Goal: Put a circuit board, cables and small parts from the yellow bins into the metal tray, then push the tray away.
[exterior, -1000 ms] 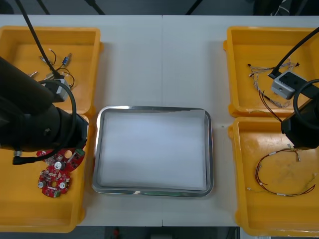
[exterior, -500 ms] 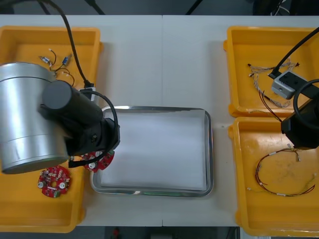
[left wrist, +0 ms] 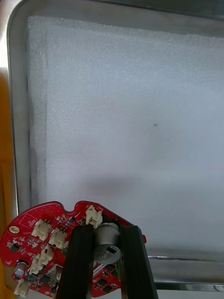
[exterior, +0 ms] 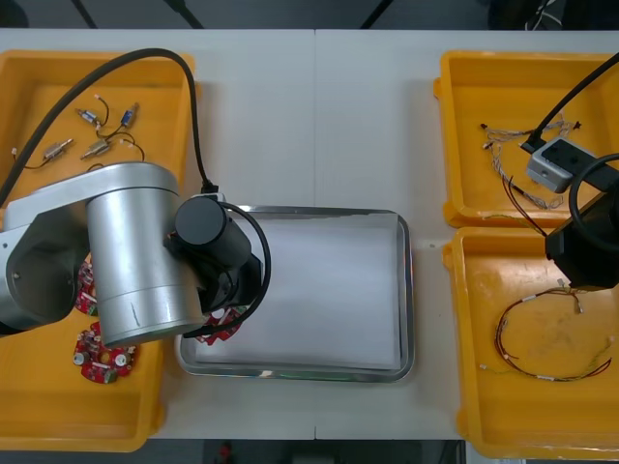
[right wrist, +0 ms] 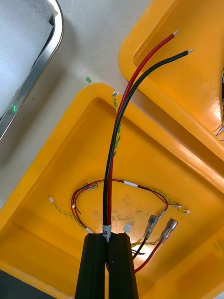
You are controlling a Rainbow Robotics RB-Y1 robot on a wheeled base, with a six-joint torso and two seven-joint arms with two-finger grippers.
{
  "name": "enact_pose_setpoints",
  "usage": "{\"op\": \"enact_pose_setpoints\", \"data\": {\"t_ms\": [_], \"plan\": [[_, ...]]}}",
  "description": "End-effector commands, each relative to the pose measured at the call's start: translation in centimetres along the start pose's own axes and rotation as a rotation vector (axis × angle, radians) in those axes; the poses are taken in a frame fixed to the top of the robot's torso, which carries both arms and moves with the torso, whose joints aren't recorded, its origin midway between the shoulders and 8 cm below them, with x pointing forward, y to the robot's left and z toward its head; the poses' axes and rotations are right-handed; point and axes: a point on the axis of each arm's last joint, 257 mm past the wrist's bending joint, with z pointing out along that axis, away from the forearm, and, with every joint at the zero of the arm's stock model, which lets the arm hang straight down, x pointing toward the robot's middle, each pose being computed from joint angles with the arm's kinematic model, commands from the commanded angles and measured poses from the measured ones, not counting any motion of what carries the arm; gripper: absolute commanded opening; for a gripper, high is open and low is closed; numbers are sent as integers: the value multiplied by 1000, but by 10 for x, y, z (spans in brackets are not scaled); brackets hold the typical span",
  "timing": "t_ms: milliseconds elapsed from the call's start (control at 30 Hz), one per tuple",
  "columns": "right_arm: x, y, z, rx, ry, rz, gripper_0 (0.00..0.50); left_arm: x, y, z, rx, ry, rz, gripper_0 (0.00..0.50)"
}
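So, left gripper (left wrist: 106,231) was clamped on a red circuit board (left wrist: 42,233), held over the near-left corner of the metal tray (exterior: 407,290); right gripper (right wrist: 107,238), nearly closed, was pinched on a red and black cable (right wrist: 112,154) above the near right yellow bin (exterior: 542,425).
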Motion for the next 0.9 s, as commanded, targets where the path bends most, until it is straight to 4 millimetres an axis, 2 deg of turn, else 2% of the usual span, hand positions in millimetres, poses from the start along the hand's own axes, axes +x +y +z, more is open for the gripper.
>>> {"op": "enact_pose_setpoints", "data": {"t_ms": [33, 267, 533, 700, 900], "plan": [[2, -8, -8, 45, 5, -57, 0, -7, -20, 6, 20, -46, 58, 11], [2, -8, -8, 45, 5, -57, 0, -9, -31, 21, 17, -45, 44, 12], [2, -8, -8, 45, 5, -57, 0, -3, -29, 25, 5, -33, 62, 15], [2, -8, -8, 45, 5, -57, 0, 0, -27, 27, 0, -25, 66, 44], [2, -8, -8, 45, 5, -57, 0, 3, -23, 31, -15, -15, 63, 52]]}}
